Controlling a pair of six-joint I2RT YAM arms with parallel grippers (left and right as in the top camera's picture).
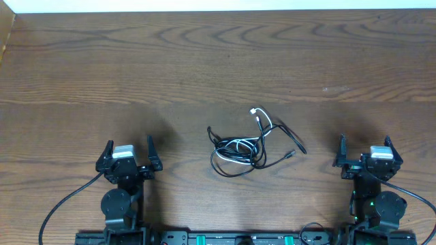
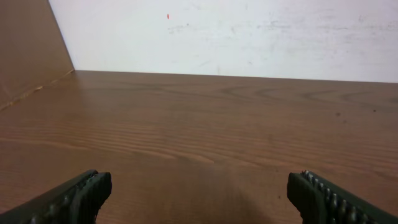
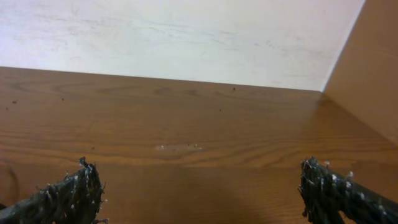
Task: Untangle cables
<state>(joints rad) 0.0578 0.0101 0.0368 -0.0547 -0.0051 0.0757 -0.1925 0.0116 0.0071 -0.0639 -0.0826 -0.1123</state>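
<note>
Sits with left pincer (image 1: pixel 129 144) splayed wide at the near left, right pincer (image 1: pixel 366 143) equally wide at near right; aims both forward, arms folded low.

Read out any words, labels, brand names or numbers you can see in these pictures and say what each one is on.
No text can be read in any view.
On the cables and the white plug: any print is too small to tell.
On the wall: scuffs and a red speck, no writing.
On the table: wood grain only.
</note>
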